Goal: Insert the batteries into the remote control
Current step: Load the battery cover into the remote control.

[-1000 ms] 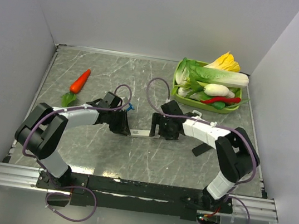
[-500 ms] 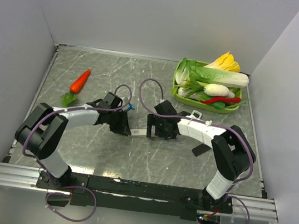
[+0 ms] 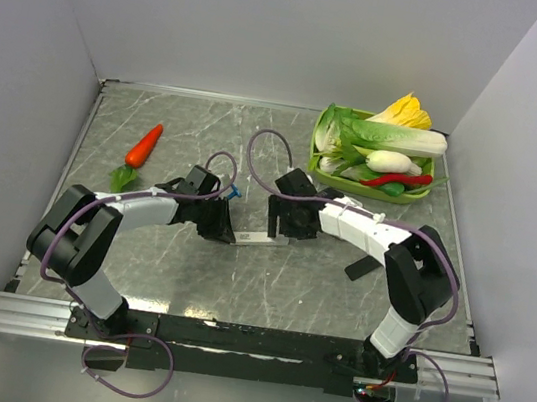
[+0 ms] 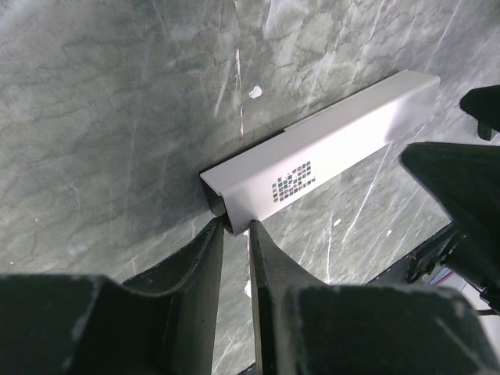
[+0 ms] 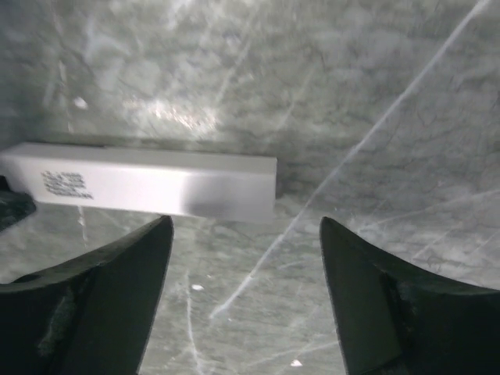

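The slim white remote control lies flat on the marble table, its printed label showing. My left gripper is shut on the remote's left end, with both fingertips pinching that corner. My right gripper hovers open just behind the remote's right end, its fingers spread wide apart with only bare table between them. No batteries are in view.
A black remote lies in front of the right forearm. A small blue piece sits behind the left gripper. A toy carrot lies far left. A green tray of toy vegetables stands at the back right.
My right gripper has closed its jaws a little, shifted slightly left and drawn back off the remote's right end. The left gripper and the remote have stayed put.
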`<state>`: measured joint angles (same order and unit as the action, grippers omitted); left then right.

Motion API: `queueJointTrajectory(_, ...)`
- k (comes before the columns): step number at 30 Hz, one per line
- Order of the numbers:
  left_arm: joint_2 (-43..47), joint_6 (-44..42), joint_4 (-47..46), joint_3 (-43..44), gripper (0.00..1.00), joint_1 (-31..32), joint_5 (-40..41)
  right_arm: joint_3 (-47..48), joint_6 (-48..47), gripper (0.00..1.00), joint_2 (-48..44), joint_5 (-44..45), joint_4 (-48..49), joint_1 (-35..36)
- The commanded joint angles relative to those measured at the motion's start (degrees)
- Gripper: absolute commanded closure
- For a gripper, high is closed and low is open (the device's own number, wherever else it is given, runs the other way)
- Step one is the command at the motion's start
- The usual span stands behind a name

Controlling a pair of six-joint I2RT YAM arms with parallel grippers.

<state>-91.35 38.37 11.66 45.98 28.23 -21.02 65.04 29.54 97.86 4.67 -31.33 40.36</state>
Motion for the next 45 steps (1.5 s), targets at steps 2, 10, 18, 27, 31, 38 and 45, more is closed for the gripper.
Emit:
queueJointTrajectory(2, 0.0, -0.4, -0.9, 0.0, 0.76, 0.4, 1.4, 3.6, -0.8, 0.33, 2.2, 1.0, -0.7, 0.3)
queueJointTrajectory(10, -0.1, -0.5, -0.9, 0.1, 0.76, 0.4, 1.2, 3.3, -0.4, 0.43, 4.3, 0.1, -0.6, 0.3)
queueJointTrajectory(18, 0.0, -0.2, -1.3, 0.3, 0.76, 0.4, 1.1, 3.2, -0.4, 0.65, 5.1, -2.6, 0.4, 1.7)
queueJointTrajectory(27, 1.2, 1.7, -5.0, -0.3, 0.77, 0.4, -2.4, 2.5, 2.2, 0.67, 6.8, -9.1, 3.5, 3.7)
queueJointTrajectory(31, 1.6, 3.0, -8.1, -0.6, 0.76, 0.4, -4.6, 1.6, 4.1, 0.67, 6.3, -11.6, 5.3, 3.7)
queueJointTrajectory(38, 1.9, 4.0, -11.2, -1.2, 0.76, 0.4, -8.3, -0.3, 5.6, 0.66, 4.4, -13.8, 8.9, 3.6)
queueJointTrajectory(45, 5.0, 3.5, -7.3, -2.5, 0.71, -1.5, -3.3, -1.5, 1.4, 0.53, 0.8, -10.6, 8.2, 3.1)
